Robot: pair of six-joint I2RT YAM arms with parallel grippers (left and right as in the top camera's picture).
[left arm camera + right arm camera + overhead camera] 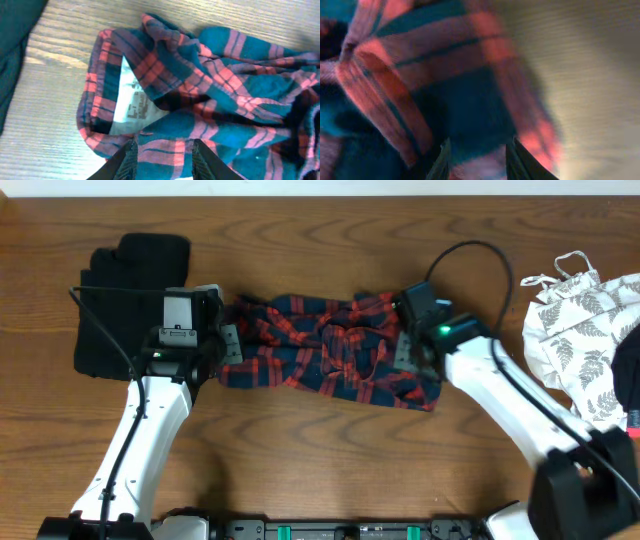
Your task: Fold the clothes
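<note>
- The shirt [325,350] lies on the table [300,470], long axis left to right between our arms.
- Our left gripper [161,159] is above the collar end; the right gripper [476,159] is above the opposite end.

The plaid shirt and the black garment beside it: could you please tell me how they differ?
The plaid shirt is red and navy checked; the black garment is plain. The shirt lies crumpled and stretched sideways; the black garment sits in a compact, neater pile. The left gripper and right gripper are above the shirt's ends; neither is on the black garment. Both rest on the wooden table.
</note>
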